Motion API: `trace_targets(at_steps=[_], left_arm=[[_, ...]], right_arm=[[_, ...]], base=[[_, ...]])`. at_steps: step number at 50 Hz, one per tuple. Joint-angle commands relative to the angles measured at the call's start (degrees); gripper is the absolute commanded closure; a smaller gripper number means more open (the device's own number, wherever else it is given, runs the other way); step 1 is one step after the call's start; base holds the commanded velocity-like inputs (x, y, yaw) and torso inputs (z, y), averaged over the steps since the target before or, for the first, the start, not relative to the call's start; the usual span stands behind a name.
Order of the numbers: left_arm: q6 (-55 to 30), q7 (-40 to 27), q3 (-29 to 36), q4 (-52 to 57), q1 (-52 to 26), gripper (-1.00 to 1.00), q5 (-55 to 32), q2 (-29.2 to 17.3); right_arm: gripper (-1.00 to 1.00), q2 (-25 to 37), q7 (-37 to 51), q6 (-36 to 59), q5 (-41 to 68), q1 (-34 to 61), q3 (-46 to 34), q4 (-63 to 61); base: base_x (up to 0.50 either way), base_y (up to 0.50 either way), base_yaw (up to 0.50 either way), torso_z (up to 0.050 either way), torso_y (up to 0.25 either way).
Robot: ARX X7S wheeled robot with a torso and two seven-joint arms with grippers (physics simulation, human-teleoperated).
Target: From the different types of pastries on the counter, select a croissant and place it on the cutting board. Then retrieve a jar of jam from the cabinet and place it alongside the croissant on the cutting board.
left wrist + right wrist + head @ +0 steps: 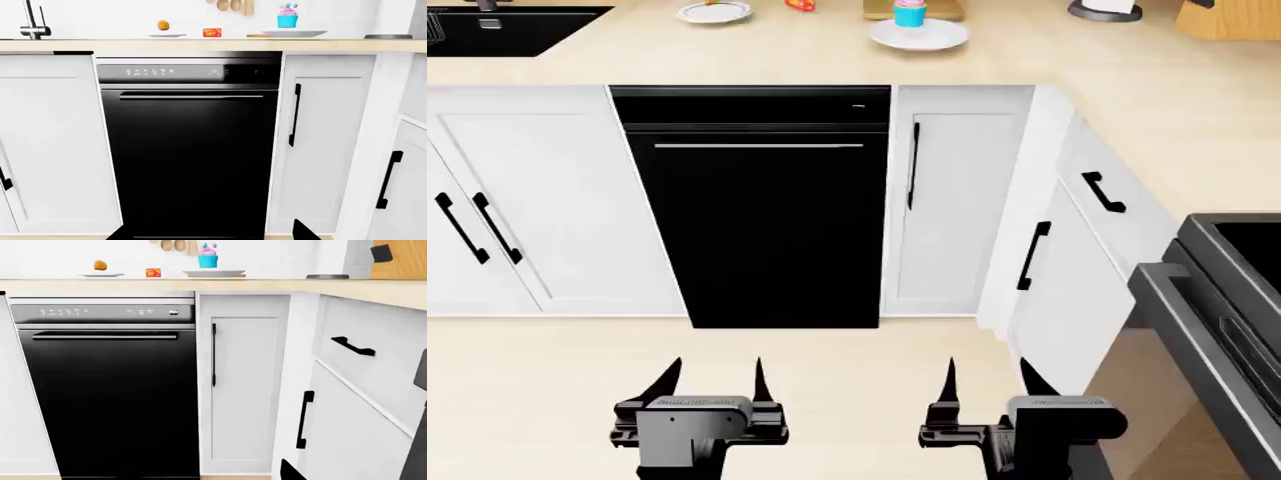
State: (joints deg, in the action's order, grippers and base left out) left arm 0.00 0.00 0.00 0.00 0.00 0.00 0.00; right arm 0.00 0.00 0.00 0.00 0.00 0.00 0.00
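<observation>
The croissant [163, 25] lies on a small white plate [166, 35] at the back of the beige counter [827, 55]; the right wrist view shows the croissant [100, 265] too. A blue-cased cupcake [910, 12] stands on a larger plate [918, 36], and just behind that plate is the edge of the cutting board [948, 10]. The jar of jam is out of view. My left gripper [713, 372] and right gripper [992, 372] hang low over the floor in front of the base cabinets. Both are open and empty, far from the counter.
A black dishwasher [761, 220] faces me between white cabinet doors [941, 190]. A small red and yellow box [213, 32] sits between the plates. At the far left is the sink [507, 25]. An oven [1228, 300] juts out at right, with a knife block [1228, 15] in the corner.
</observation>
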Motion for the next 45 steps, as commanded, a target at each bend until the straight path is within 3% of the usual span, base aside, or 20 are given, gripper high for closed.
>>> trace_targets(at_steps=[1, 2, 3, 4, 6, 8, 12, 16, 18, 21, 25, 32, 45], left_arm=[[-0.34, -0.79, 1.04, -0.24, -0.13, -1.00, -1.12, -0.95], [-0.22, -0.97, 1.33, -0.48, -0.28, -1.00, -1.40, -1.26], [-0.50, -1.15, 1.64, -0.29, -0.39, -1.00, -1.45, -1.58], [-0.90, -1.27, 1.87, 0.35, -0.43, -1.00, -1.64, -1.81], [-2.23, -1.67, 2.30, 2.46, -0.08, -1.00, -1.72, -2.26], [-2.96, -1.95, 2.68, 4.19, 0.20, -1.00, -1.67, -2.75], [-6.19, -1.60, 3.19, 8.08, -0.03, -1.00, -2.71, -3.64], [-9.86, -1.45, 2.89, 12.35, -1.24, -1.00, -4.29, -4.43], [-11.79, -1.14, 2.71, 14.47, -1.92, -1.00, -5.32, -4.89], [-15.21, -0.80, 2.48, 17.62, -3.45, -1.00, -6.75, -5.66], [-19.72, -0.79, 2.55, 21.37, -5.82, -1.00, -7.91, -6.64], [-25.15, -0.58, 2.97, 25.11, -9.46, -1.00, -9.22, -8.04], [-46.13, -1.37, 0.52, 34.73, -23.28, -1.00, -15.19, -10.67]], right_arm=[[-1.00, 1.10, 0.43, -4.12, 0.82, 0.02, -1.32, 1.92], [-1.00, 1.48, 0.29, -6.78, 0.98, 0.12, -1.77, 3.35], [-1.00, 1.73, -0.03, -15.16, 1.06, 1.86, -2.16, 8.32], [-1.00, 2.32, -0.64, -16.59, 1.08, 0.47, -2.80, 5.65], [-1.00, 2.80, -0.38, -8.05, 0.54, -1.19, -3.70, -0.52], [-1.00, 2.93, 0.10, -7.17, 0.47, -1.25, -4.04, -0.66], [-1.00, 3.02, 0.18, -18.33, 1.43, 3.07, -4.22, 8.78], [-1.00, 3.39, 0.08, -21.53, 1.91, 3.18, -4.91, 10.80], [-1.00, 3.95, -1.08, -23.28, 2.66, 8.55, -5.05, 16.89], [-1.00, 5.35, -0.27, -3.08, 4.23, 4.76, -5.47, -4.30], [-1.00, 6.45, 0.03, 10.63, 6.60, 6.81, -5.47, -13.81], [-1.00, 7.66, -0.01, 22.58, 8.97, 15.30, -5.58, -16.25], [-1.00, 10.29, -0.33, 40.22, 13.81, 28.19, -4.49, -24.20]], base=[[0.00, 0.00, 0.00, 0.000, 0.000], [0.00, 0.00, 0.00, 0.000, 0.000], [0.00, 0.00, 0.00, 0.000, 0.000], [0.00, 0.00, 0.00, 0.000, 0.000], [0.00, 0.00, 0.00, 0.000, 0.000], [0.00, 0.00, 0.00, 0.000, 0.000], [0.00, 0.00, 0.00, 0.050, -0.015], [0.00, 0.00, 0.00, 0.050, 0.000], [0.00, 0.00, 0.00, 0.050, 0.000], [0.00, 0.00, 0.00, 0.050, 0.000], [0.00, 0.00, 0.00, 0.050, 0.000], [0.00, 0.00, 0.00, 0.050, 0.000], [0.00, 0.00, 0.00, 0.050, 0.000]])
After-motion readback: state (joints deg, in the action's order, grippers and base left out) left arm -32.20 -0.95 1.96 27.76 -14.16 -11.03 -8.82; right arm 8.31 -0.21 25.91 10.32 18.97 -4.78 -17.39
